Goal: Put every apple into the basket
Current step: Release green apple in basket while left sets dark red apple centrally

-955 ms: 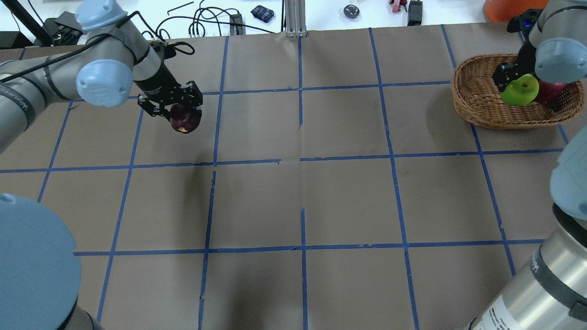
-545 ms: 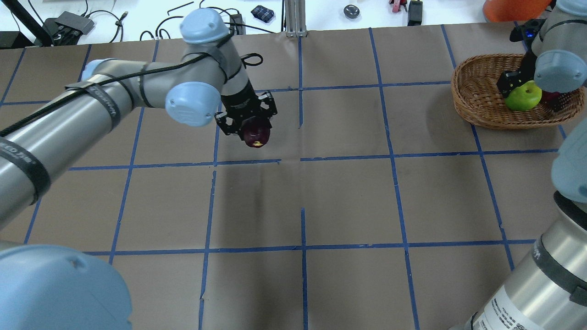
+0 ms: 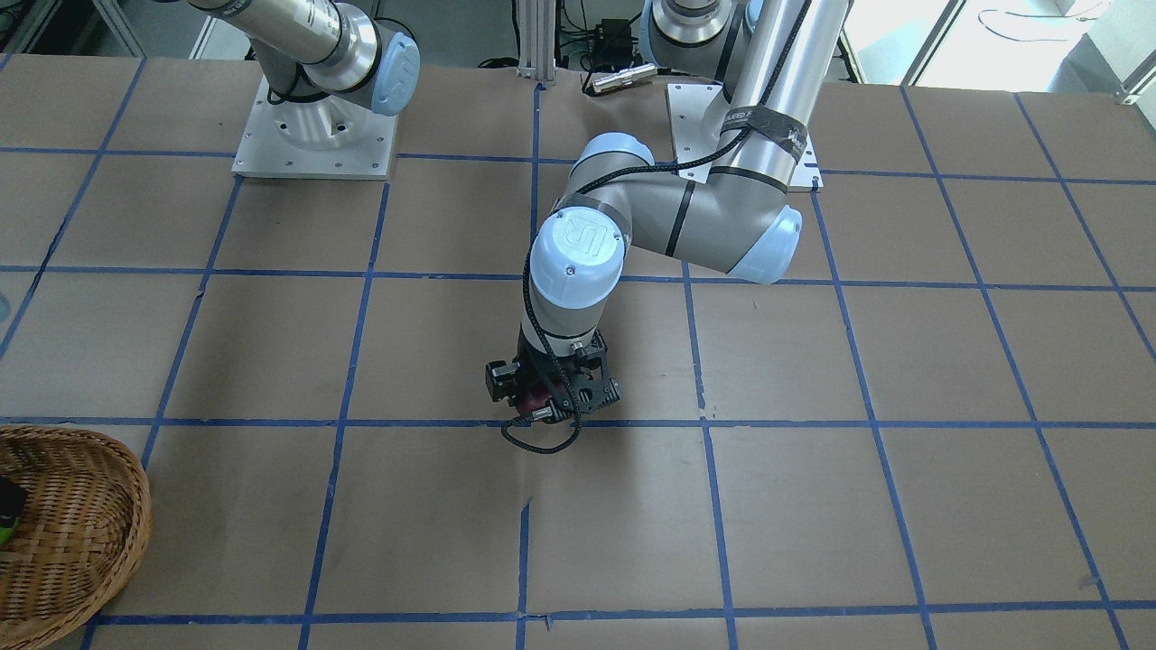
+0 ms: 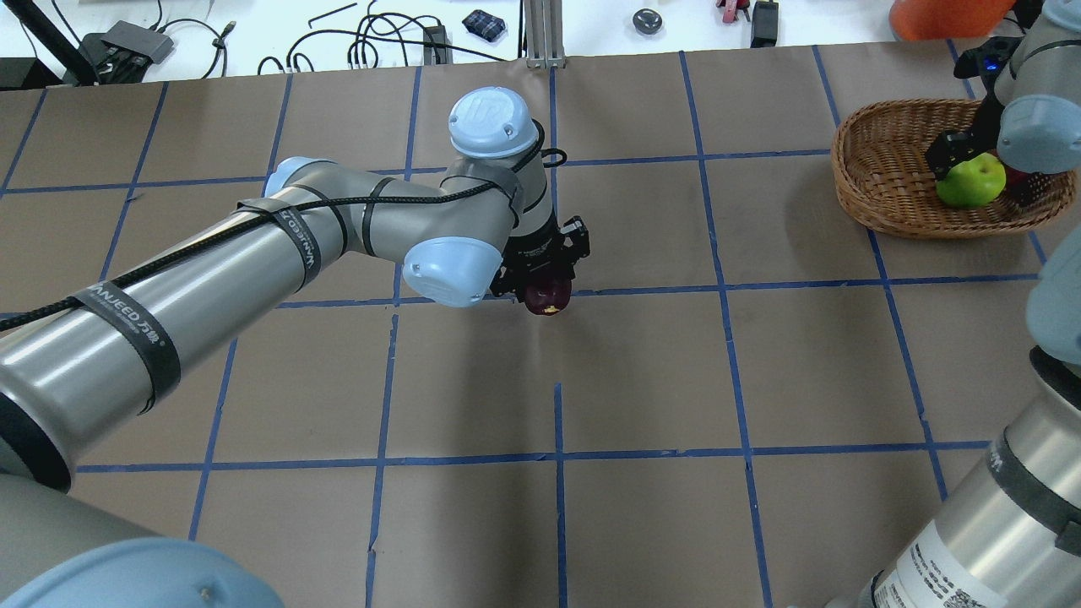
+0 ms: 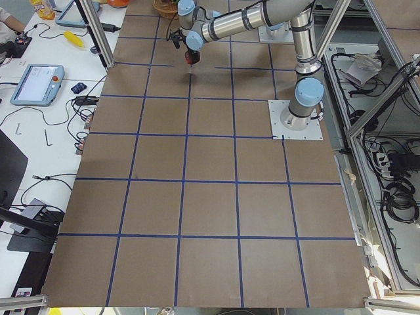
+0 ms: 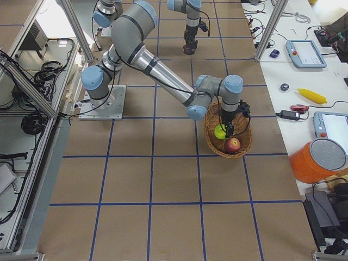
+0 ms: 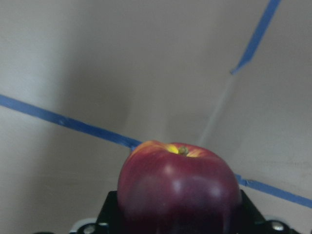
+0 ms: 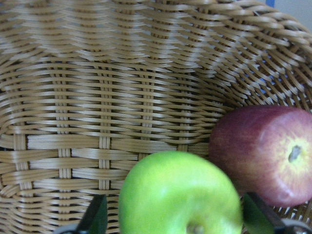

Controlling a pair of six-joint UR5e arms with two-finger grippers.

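A brown paper-covered table [image 4: 642, 371], gridded with blue tape [image 4: 642, 292]. On it sits a shallow tan wicker basket [image 4: 878, 181] — far right.

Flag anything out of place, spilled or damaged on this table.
Nothing stands out. The dark apple is gripped in the left gripper above the table; the green apple and red apple are inside the basket, which is upright.

A dark maroon apple [image 4: 547, 296], stem end down, hung in the left claw [image 4: 545, 285] above the middle of the worktop [image 4: 642, 380]. The wicker basket [image 4: 878, 181] sat at the far right, holding a lime-green apple [image 4: 971, 180] and a red apple [image 8: 265, 153] just beside it.
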